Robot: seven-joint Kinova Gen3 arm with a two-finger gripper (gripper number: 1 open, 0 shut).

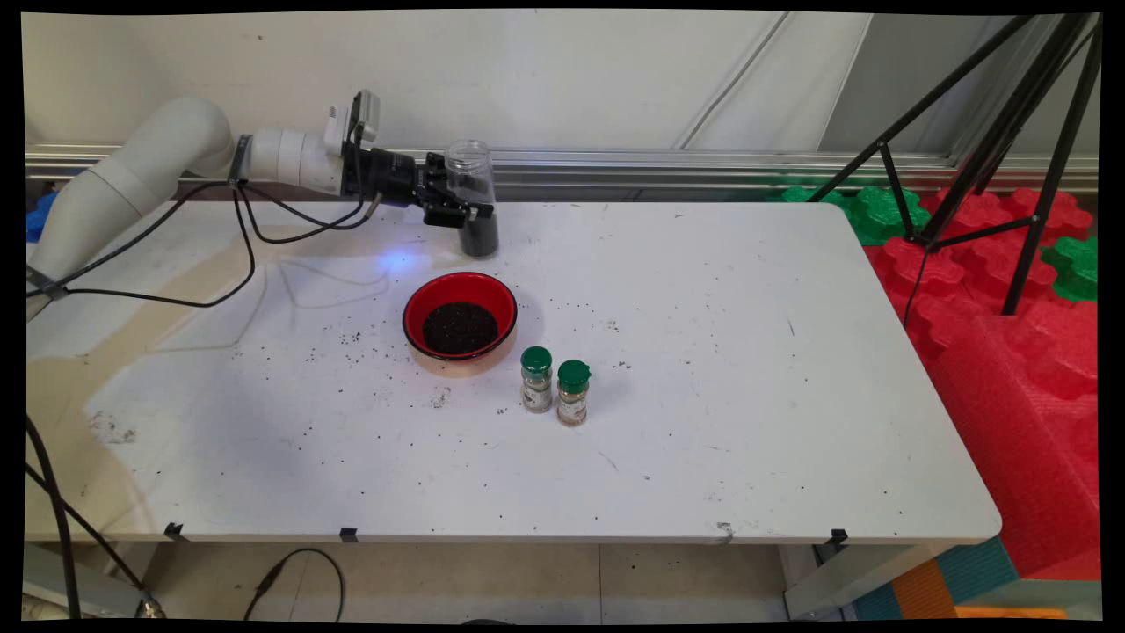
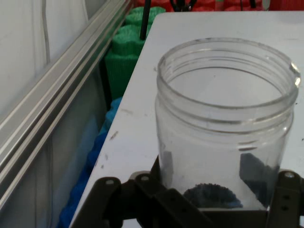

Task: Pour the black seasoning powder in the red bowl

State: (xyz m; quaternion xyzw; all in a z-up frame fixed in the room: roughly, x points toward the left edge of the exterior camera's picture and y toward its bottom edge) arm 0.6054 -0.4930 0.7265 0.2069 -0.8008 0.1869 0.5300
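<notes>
My gripper (image 1: 459, 209) is shut on a clear plastic jar (image 1: 471, 195) with no lid, holding it upright near the table's far edge. Dark grains fill the jar's lower part. In the hand view the jar (image 2: 223, 128) fills the right half, its open mouth on top, with the gripper (image 2: 213, 202) closed around its lower body. A red bowl (image 1: 460, 323) with dark grains inside stands on the table in front of the jar. Two small spice jars with green caps (image 1: 536, 379) (image 1: 572, 392) stand side by side to the bowl's front right.
Dark grains lie scattered on the white table (image 1: 747, 369) around the bowl. Black cables (image 1: 246, 233) hang from the arm at the left. A black tripod (image 1: 993, 149) and red and green foam blocks (image 1: 1011, 290) stand past the table's right edge.
</notes>
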